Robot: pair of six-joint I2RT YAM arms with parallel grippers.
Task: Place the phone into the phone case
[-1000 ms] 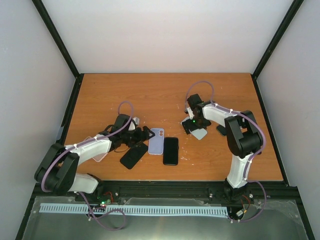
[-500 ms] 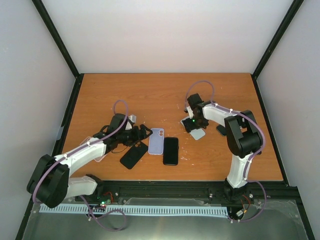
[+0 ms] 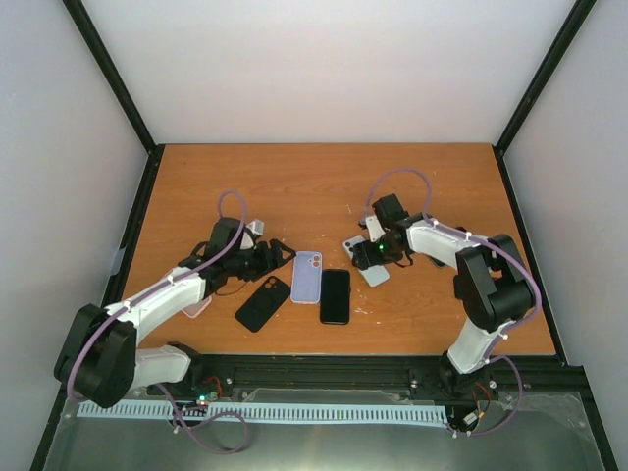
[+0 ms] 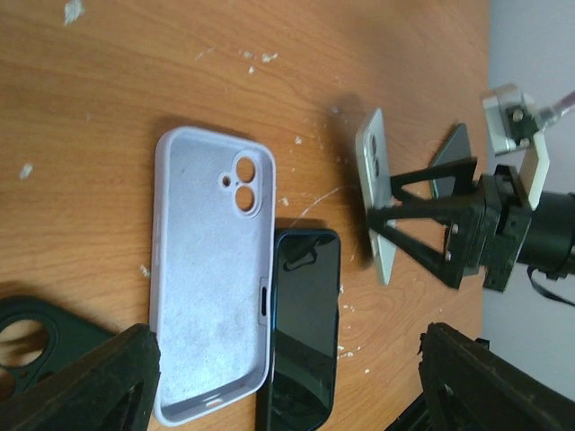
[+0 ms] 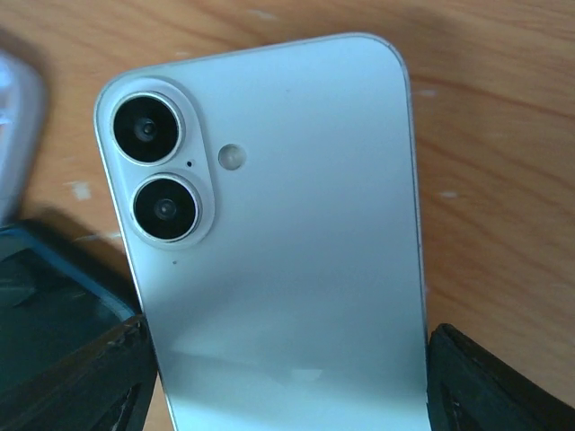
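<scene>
A lavender phone case [image 3: 307, 277] [image 4: 211, 278] lies open side up at the table's middle. A pale green phone [image 3: 359, 261] [image 5: 278, 251] with two camera lenses is raised off the table and tilted. My right gripper [image 3: 377, 253] [image 5: 287, 386] is shut on it across its width, camera end pointing away from the wrist. In the left wrist view that phone [image 4: 377, 193] shows edge-on beyond the case. My left gripper [image 3: 282, 257] [image 4: 287, 386] stands open just left of the case, whose near end lies between its fingers [image 4: 90, 382].
A dark phone [image 3: 335, 295] [image 4: 301, 332] with a teal rim lies face up against the case's right side. A black case [image 3: 262, 303] lies to the case's lower left. A pinkish case [image 3: 199, 306] peeks out under my left arm.
My right gripper has carried the pale green phone left toward the lavender case. My left gripper has stayed at the lavender case's side.
</scene>
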